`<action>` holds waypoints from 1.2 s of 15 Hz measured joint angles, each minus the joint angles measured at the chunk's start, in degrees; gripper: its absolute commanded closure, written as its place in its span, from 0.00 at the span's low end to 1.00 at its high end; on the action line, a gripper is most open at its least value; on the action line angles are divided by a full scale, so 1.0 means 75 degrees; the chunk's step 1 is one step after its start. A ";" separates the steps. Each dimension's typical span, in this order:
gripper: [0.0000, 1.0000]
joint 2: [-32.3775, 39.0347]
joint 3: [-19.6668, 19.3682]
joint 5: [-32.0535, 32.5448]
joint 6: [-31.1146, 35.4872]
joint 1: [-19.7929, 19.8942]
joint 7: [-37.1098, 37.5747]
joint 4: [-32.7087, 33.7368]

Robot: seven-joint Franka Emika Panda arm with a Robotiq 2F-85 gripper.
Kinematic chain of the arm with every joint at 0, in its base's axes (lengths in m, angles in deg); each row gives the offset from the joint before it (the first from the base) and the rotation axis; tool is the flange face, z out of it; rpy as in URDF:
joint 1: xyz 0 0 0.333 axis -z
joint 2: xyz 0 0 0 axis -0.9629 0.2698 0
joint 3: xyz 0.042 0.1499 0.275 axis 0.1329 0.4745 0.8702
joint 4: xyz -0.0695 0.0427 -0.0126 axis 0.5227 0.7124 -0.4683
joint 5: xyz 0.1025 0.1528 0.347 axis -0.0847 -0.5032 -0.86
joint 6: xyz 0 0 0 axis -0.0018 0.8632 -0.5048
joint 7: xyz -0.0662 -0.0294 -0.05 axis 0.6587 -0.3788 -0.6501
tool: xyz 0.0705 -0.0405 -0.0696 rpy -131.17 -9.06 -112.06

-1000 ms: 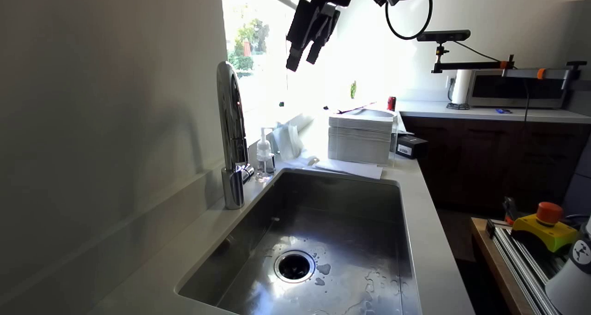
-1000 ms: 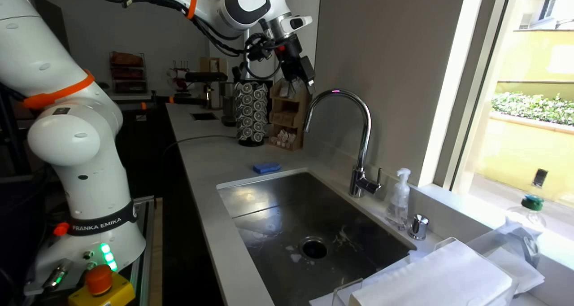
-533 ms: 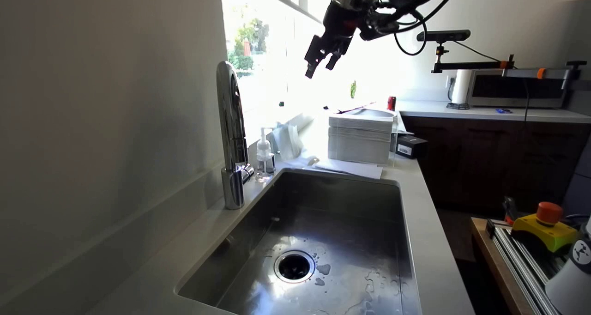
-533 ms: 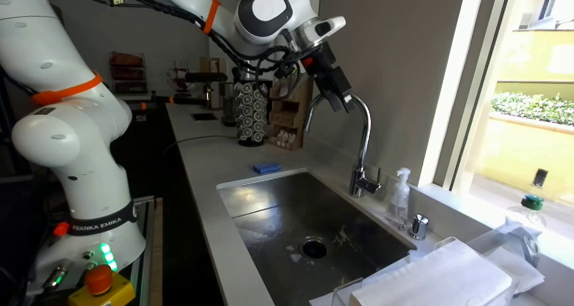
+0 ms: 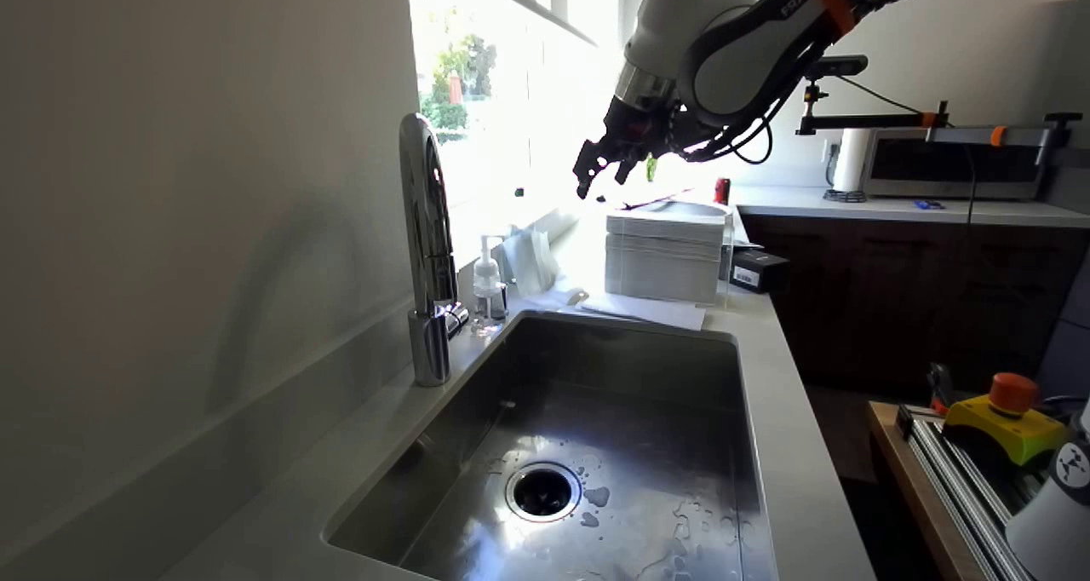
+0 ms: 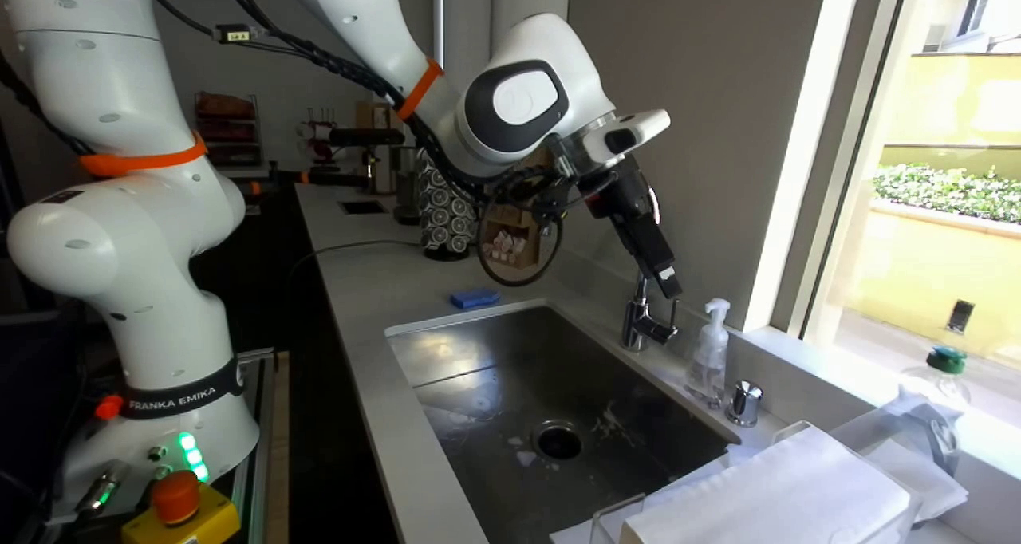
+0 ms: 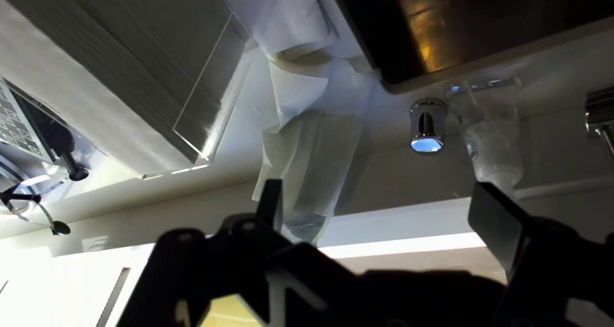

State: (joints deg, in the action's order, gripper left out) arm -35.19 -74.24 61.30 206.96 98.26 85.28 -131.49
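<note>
My black gripper (image 7: 378, 192) is open and empty in the wrist view. It hangs in the air above the counter by the window, as both exterior views show (image 5: 602, 185) (image 6: 670, 285). A clear soap dispenser (image 7: 494, 140) with a white pump stands beyond the right finger, which covers part of its pump; it also shows in an exterior view (image 6: 708, 352). A chrome cap (image 7: 427, 125) stands beside it. Crumpled translucent wrapping (image 7: 312, 159) lies behind the left finger. A white stack (image 7: 120, 68) in a clear holder stands further left. The gripper appears to touch none of these.
The steel sink (image 5: 647, 445) lies below, with a tall chrome faucet (image 5: 426, 249) at its wall side, partly hidden behind the gripper in an exterior view (image 6: 638, 321). A blue sponge (image 6: 475, 297) lies at the sink's end. A green-capped bottle (image 6: 947, 360) stands by the window.
The arm has reached out and down from above the faucet's far side, past the faucet, to nearer the soap dispenser and window. The objects on the counter have not moved.
</note>
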 measured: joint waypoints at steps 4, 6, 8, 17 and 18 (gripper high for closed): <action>0.00 0.0100 -0.0002 0.0006 0.0016 0.0007 0.0015 0.0060; 0.00 0.0071 -0.0001 0.0006 0.0016 0.0007 0.0014 0.0066; 0.00 0.0096 -0.0001 0.0041 0.0006 0.0014 0.0029 0.0084; 0.00 0.2486 -0.0031 -0.0158 0.0689 0.0194 -0.0432 0.1527; 0.00 0.2793 -0.0154 -0.0420 0.0793 0.0075 -0.0705 0.1730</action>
State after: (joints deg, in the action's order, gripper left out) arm -14.24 -75.39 58.16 212.91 98.82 79.99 -118.51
